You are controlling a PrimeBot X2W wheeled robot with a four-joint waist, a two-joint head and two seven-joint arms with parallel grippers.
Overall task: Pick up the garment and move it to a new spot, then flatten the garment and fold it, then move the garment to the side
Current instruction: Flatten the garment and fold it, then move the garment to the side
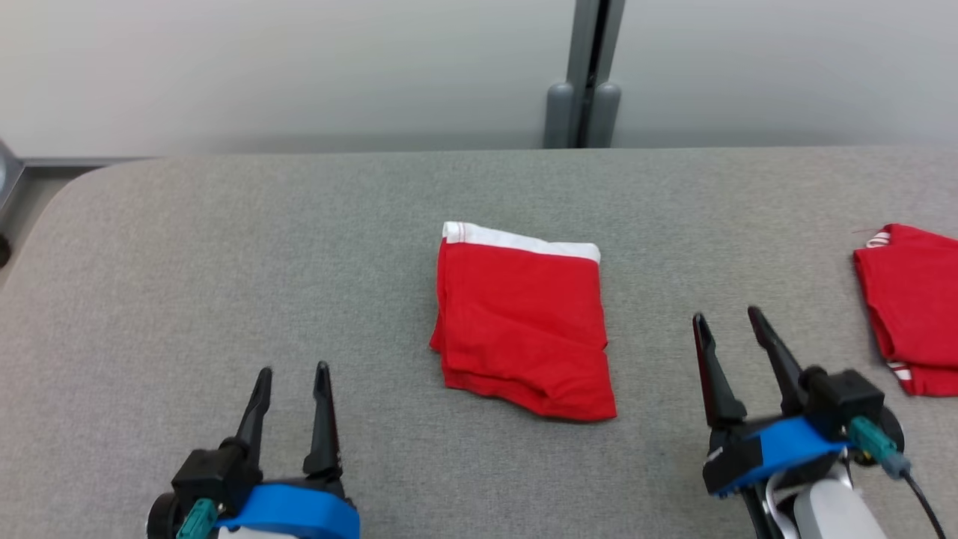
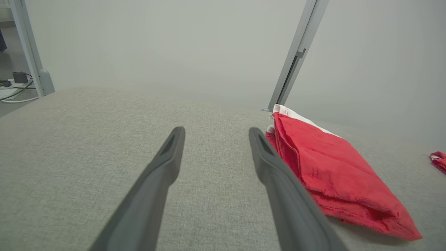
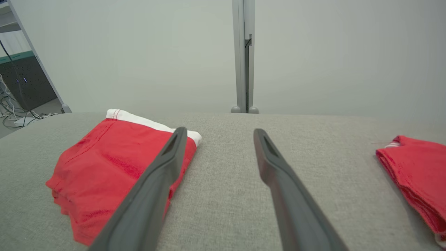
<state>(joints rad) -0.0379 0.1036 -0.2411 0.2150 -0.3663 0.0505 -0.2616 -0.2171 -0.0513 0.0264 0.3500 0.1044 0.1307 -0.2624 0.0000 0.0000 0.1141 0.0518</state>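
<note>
A red garment (image 1: 524,322) with a white band along its far edge lies folded flat in the middle of the grey table (image 1: 224,262). In the left wrist view the garment (image 2: 334,174) lies just right of my fingers; in the right wrist view the garment (image 3: 115,164) lies to the left, partly behind one finger. My left gripper (image 1: 293,370) hovers open near the table's front, to the garment's left, with nothing between its fingers. To the garment's right my right gripper (image 1: 726,314) is open and empty as well.
A second folded red piece (image 1: 913,307) with striped trim lies at the table's right edge, also seen as a red piece (image 3: 418,167) in the right wrist view. A pale wall with a grey post (image 1: 587,75) stands behind the table. Cables lie on the floor at far left (image 2: 14,90).
</note>
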